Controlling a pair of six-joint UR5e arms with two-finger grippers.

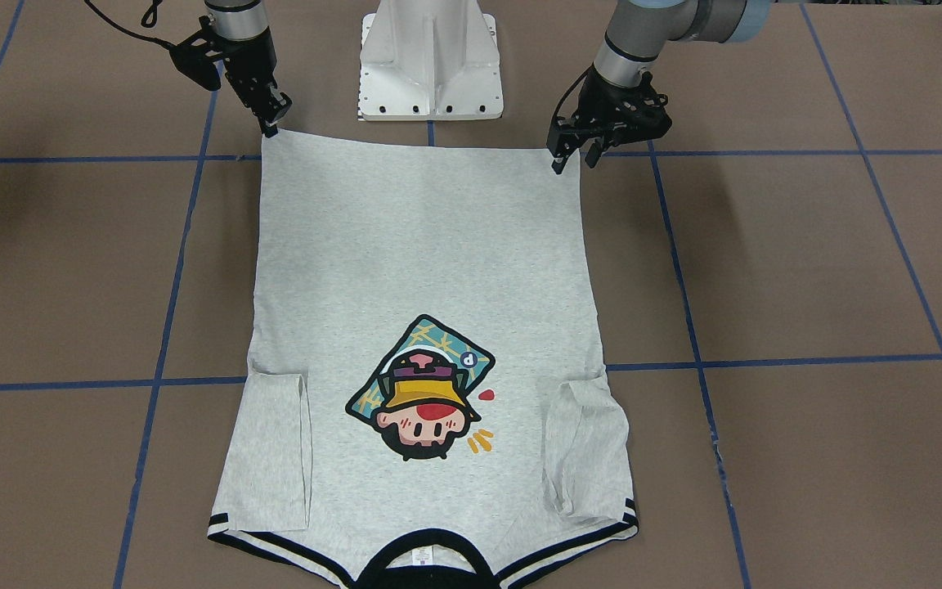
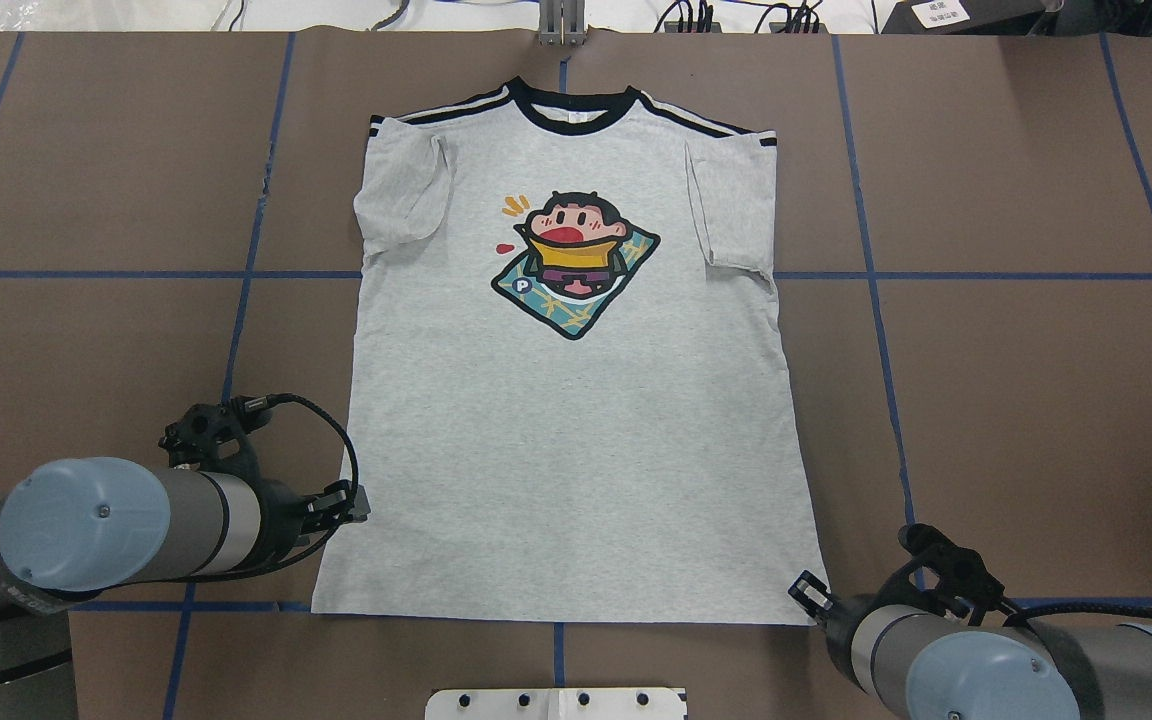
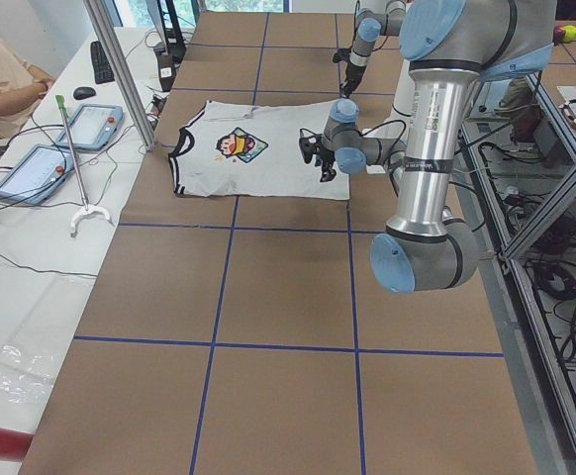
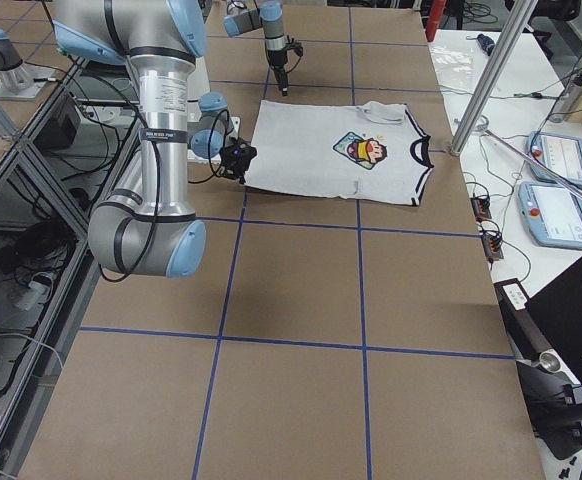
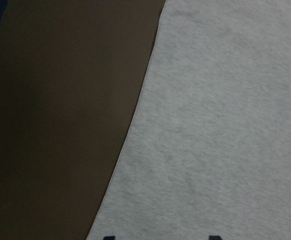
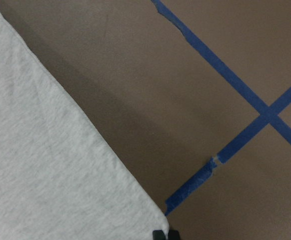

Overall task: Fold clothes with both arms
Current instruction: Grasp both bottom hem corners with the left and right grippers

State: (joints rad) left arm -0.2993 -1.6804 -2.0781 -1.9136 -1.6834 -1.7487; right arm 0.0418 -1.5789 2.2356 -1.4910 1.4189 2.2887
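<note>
A grey T-shirt (image 4: 311, 150) lies flat, print up, collar toward frame right, on the brown, blue-taped table (image 4: 291, 300). At its left edge the near right arm (image 4: 161, 150) sets the right gripper (image 4: 239, 162) by the lower corner. The far left gripper (image 4: 284, 88) is by the upper corner.

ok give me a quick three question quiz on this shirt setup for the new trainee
1. True or false: the T-shirt lies with its cartoon print face down.
2. Where are the sleeves? A) spread out to the sides B) folded in over the front C) tucked under the back
3. Fill in: the left gripper and right gripper are by the two corners of the shirt's ____.
Key: 1 false; 2 B; 3 hem.
</note>
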